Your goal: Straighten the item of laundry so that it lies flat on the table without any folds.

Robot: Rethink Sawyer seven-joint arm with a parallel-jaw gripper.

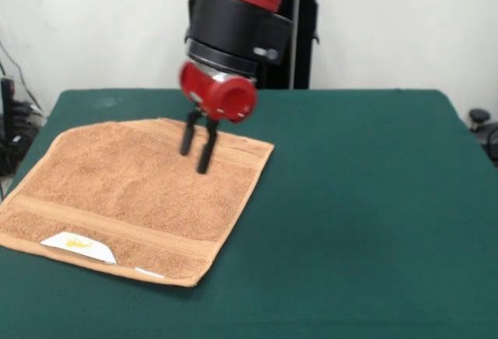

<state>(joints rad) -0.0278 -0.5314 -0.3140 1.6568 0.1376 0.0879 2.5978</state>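
— Towel first: where does it lie?

— Light-brown, roughly square terry towel (132, 199), spread on the large table with dark green felt-like cloth (366, 214). It fills the left half of the frame, from the left edge to a little left of centre, and it is turned somewhat, so its corners point towards the upper middle and the lower middle of the picture.

— Flat?

— Mostly flat. Woven border bands run along its upper right side and its lower left side. At the lower left a white label with a yellow mark (78, 247) lies on the edge, and a small white scrap shows at the bottom edge further right. The lower edge looks slightly thick, as if doubled, but I cannot tell for certain.

— And the arm?

— Red and black arm (237, 12) comes down from the top centre of the frame. Its black-fingered gripper (195, 157) hangs over the towel's upper right part, near the border band there.

— Fingers?

— Two dark fingers (205, 146) pointing down and a little left, with a narrow gap between them, nothing pinched. Whether the tips touch the cloth I cannot tell.

— Anything else?

— Right half of the table shows only green cloth; a white wall (405, 20) stands behind.
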